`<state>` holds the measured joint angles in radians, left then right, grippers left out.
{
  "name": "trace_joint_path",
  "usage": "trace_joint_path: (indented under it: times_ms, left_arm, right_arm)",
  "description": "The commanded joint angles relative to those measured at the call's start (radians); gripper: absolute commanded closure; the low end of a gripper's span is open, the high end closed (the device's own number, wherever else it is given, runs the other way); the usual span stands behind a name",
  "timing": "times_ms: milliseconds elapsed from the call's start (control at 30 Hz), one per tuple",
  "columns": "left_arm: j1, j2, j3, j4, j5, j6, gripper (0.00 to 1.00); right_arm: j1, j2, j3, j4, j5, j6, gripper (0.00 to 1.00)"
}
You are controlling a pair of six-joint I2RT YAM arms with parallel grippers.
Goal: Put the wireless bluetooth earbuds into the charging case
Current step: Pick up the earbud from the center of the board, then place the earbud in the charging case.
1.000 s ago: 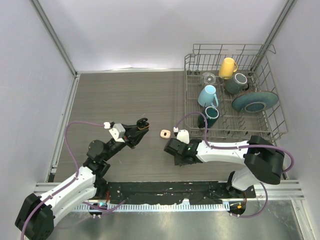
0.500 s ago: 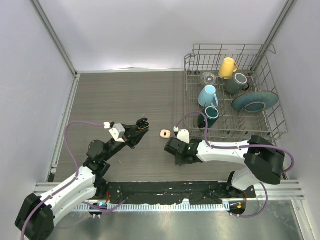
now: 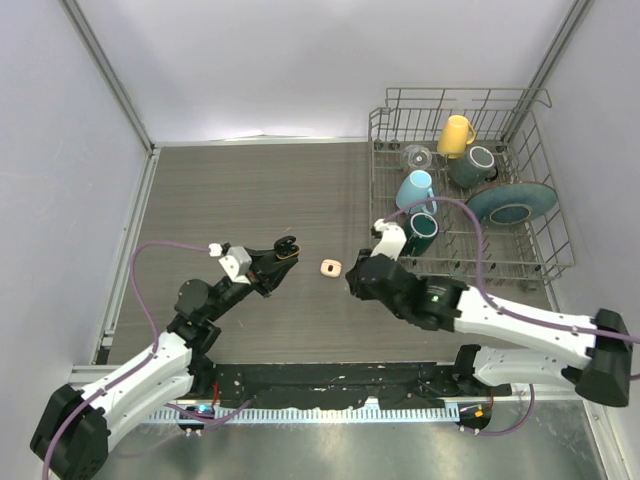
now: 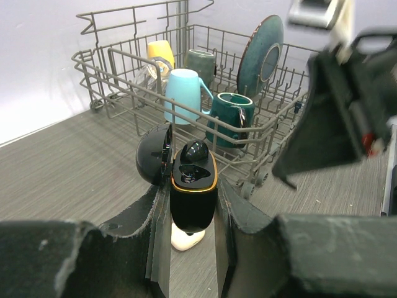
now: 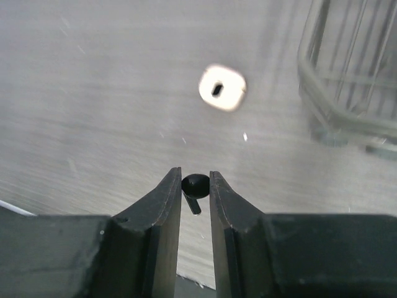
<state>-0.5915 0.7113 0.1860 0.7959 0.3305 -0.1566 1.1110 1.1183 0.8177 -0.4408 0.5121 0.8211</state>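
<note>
My left gripper is shut on a black charging case with a gold rim, held upright above the table with its lid open to the left. One black earbud sits in the case. My right gripper is shut on a second black earbud; its round head is pinched between the fingertips and its stem points down. The gripper hangs above the table to the right of the case and shows as a dark blur in the left wrist view. No cream-white earbuds are in view.
A small cream rounded-square item with a dark slot lies on the table between the grippers, also in the right wrist view. A wire dish rack at the back right holds mugs, a glass and a teal plate.
My right arm has swung and lifted, its elbow now far out to the right; its gripper has risen off the table toward the cream item. The left arm has not moved.
</note>
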Motion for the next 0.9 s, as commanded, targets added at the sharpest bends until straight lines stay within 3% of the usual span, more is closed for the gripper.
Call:
trace_joint_path:
  times_ms: [0, 267, 400, 567, 867]
  left_arm:
    - [-0.004, 0.025, 0.02, 0.095, -0.015, -0.021, 1.0]
    - [-0.004, 0.096, 0.046, 0.164, 0.016, -0.06, 1.0]
    - [-0.004, 0.112, 0.059, 0.178, 0.035, -0.064, 1.0]
    - [-0.004, 0.129, 0.067, 0.201, 0.093, -0.064, 1.0]
    - [-0.005, 0.131, 0.066, 0.209, 0.131, -0.054, 1.0]
  right_arm:
    - [0.013, -0.136, -0.009, 0.288, 0.192, -0.121, 0.99]
    - [0.027, -0.181, -0.146, 0.929, 0.178, -0.296, 0.99]
    - [0.033, -0.132, -0.186, 1.133, 0.105, -0.345, 0.99]
    - [0.033, -0.069, -0.178, 1.255, 0.006, -0.343, 0.99]
    - [0.035, 0.024, -0.132, 1.3, -0.127, -0.312, 0.99]
